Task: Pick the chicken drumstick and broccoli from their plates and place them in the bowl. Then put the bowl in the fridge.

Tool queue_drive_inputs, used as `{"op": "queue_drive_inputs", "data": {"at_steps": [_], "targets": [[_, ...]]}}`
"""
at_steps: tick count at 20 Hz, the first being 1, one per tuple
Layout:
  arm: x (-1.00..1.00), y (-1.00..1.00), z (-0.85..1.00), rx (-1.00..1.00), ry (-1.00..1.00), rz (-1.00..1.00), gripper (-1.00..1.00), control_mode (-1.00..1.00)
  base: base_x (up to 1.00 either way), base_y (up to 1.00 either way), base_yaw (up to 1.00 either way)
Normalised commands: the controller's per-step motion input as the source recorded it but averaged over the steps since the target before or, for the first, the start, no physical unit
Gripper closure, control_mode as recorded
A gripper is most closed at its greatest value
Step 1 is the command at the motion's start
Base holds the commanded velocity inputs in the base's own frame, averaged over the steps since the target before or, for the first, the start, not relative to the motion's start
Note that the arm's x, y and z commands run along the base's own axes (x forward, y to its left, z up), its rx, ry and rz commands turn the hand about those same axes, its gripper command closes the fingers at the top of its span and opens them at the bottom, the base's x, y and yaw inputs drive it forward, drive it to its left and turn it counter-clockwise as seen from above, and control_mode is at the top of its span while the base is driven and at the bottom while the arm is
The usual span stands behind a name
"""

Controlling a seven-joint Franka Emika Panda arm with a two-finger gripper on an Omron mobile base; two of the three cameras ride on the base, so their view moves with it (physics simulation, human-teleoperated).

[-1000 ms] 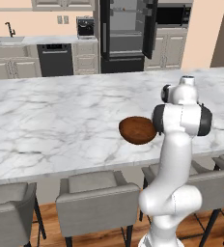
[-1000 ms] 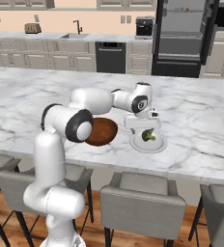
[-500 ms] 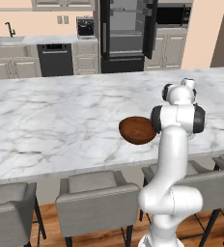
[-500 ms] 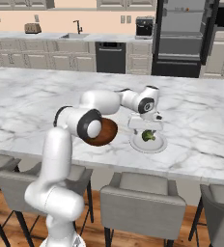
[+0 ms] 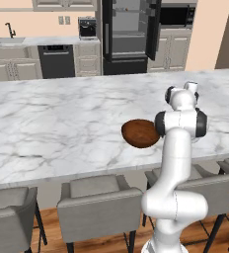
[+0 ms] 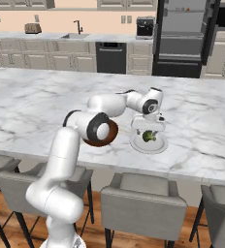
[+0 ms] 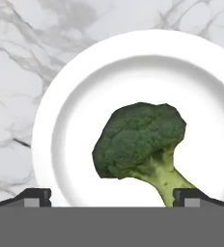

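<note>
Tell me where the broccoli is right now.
The broccoli lies on its plate on the counter, right of the bowl in the right base view, under the open gripper.

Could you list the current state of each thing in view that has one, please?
broccoli: lying on its plate, not gripped.
plate: flat on the marble counter, holding the broccoli.
bowl: upright on the counter, beside the arm; contents cannot be told.
fridge: doors open, shelves showing.
gripper: fingers open, above the broccoli.
</note>
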Motion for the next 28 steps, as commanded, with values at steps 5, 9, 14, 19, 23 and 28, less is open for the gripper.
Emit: {"op": "queue_drive_inputs", "data": {"at_steps": [5, 9, 14, 19, 23, 28], "targets": [[0.15, 0.0, -0.26, -0.02, -0.12, 0.0, -1.0, -1.0, 0.0, 0.0, 0.0], [0.19, 0.0, -0.17, -0.07, -0.15, 0.0, -1.0, -1.0, 0.0, 0.0, 0.0], [0.06, 0.0, -0.24, -0.1, -0.15, 0.0, -1.0, -1.0, 0.0, 0.0, 0.0], [0.0, 0.0, -0.24, -0.07, -0.03, 0.0, -1.0, -1.0, 0.0, 0.0, 0.0], [-0.01, -0.01, -0.16, -0.04, 0.0, 0.0, -1.0, -1.0, 0.0, 0.0, 0.0], [-0.04, -0.12, -0.19, -0.01, 0.0, -0.03, -1.0, -1.0, 0.0, 0.0, 0.0]]}}
